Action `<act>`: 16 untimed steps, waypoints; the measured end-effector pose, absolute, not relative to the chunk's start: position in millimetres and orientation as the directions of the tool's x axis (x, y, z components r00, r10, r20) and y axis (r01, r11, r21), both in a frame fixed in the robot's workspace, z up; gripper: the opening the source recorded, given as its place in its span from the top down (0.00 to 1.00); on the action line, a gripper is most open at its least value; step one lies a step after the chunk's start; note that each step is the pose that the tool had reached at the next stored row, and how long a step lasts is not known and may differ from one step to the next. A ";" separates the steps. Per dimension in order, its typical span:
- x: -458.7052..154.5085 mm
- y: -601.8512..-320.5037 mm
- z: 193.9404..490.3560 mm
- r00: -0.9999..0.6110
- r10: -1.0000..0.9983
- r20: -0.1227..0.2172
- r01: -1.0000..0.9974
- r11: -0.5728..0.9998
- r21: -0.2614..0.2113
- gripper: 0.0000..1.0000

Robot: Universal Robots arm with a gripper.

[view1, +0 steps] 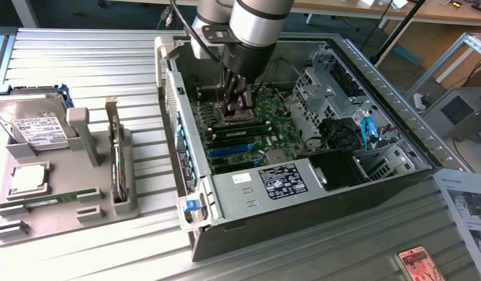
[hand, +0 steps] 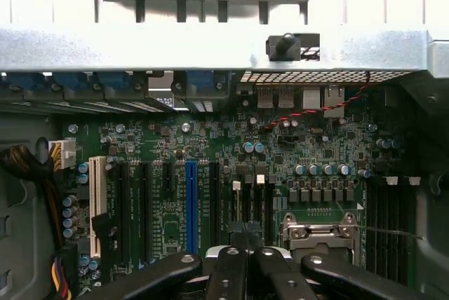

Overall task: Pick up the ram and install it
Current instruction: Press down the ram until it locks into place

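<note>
We see the gripper (hand: 245,244) closed and empty, low over the motherboard (view1: 248,132) inside the computer case (view1: 397,105). The ram (view1: 57,198) sits in its slot on the motherboard, under the gripper: already picked up and placed.

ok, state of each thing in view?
claw: shut, nothing visibly held, low over the motherboard
computer case: open, side panel off
motherboard: exposed, mounted in the case
ram: set in a motherboard slot, already picked up and placed
hard drive: resting in the holder
card with metal bracket: standing on edge in the holder
grey holder: on the table beside the case
</note>
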State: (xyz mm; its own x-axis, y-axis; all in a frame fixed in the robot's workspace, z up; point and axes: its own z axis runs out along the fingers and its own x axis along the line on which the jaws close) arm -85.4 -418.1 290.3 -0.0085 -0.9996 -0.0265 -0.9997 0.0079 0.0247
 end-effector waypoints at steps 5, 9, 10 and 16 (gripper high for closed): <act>-70.8 -418.1 290.2 -0.009 -1.000 -0.027 -1.000 0.008 0.025 0.89; -57.8 -418.0 290.2 -0.009 -1.000 -0.027 -1.000 0.008 0.026 0.89; -54.7 -418.1 290.2 -0.009 -1.000 -0.027 -1.000 0.008 0.027 0.89; -37.2 -418.1 290.2 -0.009 -1.000 -0.027 -1.000 0.008 0.029 0.89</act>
